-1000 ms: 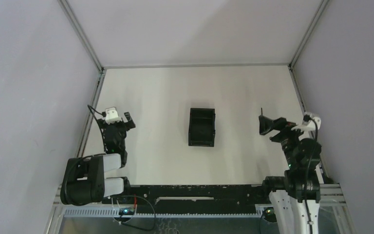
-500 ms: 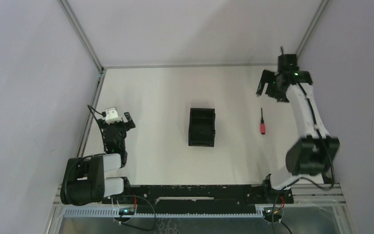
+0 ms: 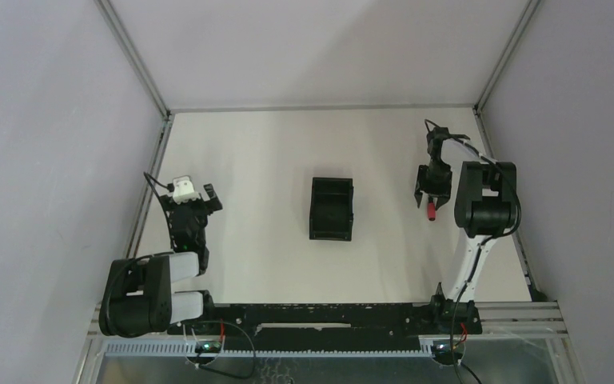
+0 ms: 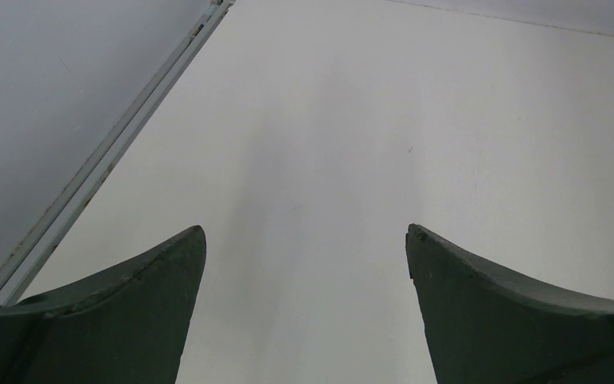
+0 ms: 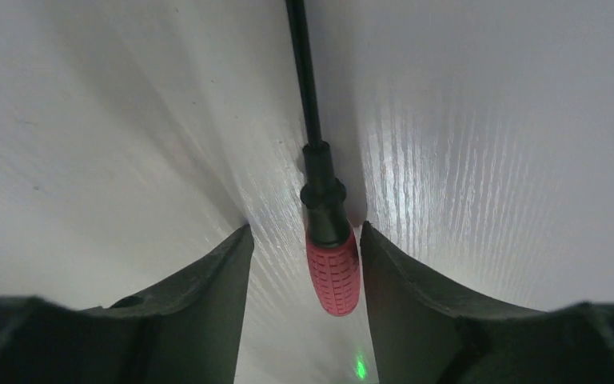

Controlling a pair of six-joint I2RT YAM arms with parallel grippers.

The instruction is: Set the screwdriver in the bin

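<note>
The screwdriver (image 3: 432, 212) lies on the white table at the right, red handle toward the arms; only the handle end shows in the top view. In the right wrist view its red handle (image 5: 333, 274) lies between my fingers and its thin dark shaft runs away from me. My right gripper (image 3: 432, 194) (image 5: 305, 227) is down at the table, open, straddling the handle; the right finger is close against it and the left finger stands apart. The black bin (image 3: 332, 208) stands open-topped mid-table, left of the screwdriver. My left gripper (image 3: 196, 202) (image 4: 305, 228) is open and empty at the left.
A metal frame rail (image 4: 104, 156) runs along the table's left edge beside the left gripper. Grey walls close in the table on the left, back and right. The right arm's links (image 3: 488, 200) stand just right of the screwdriver.
The right arm swung from near its base up to the far right corner, then came down over the screwdriver, jaws now around its handle. The left arm and bin have not moved.
</note>
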